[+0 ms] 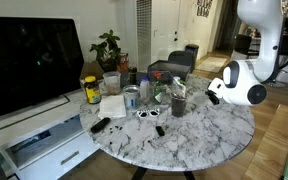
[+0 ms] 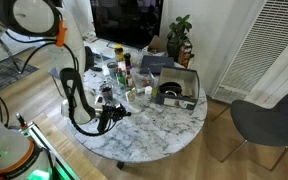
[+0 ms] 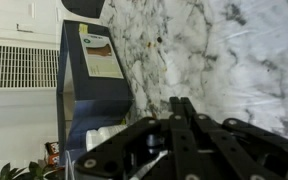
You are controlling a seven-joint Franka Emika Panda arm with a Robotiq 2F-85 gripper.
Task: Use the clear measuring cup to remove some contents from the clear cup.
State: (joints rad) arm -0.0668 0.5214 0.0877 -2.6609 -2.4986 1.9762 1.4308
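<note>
Marble counter (image 1: 199,140) is carrying the clear cup (image 1: 178,99) near the pincer (image 1: 213,93); pincer's looking narrow, gripping something thin.

No writing, brand or number can be read in any view. The yellow-lidded jar (image 1: 91,91) carries a label in an exterior view, but its print is too small to make out. In the wrist view a pale printed sheet (image 3: 101,52) with a bluish heading lies on a dark blue box (image 3: 72,90), and its lines of text are blurred beyond reading.
</note>
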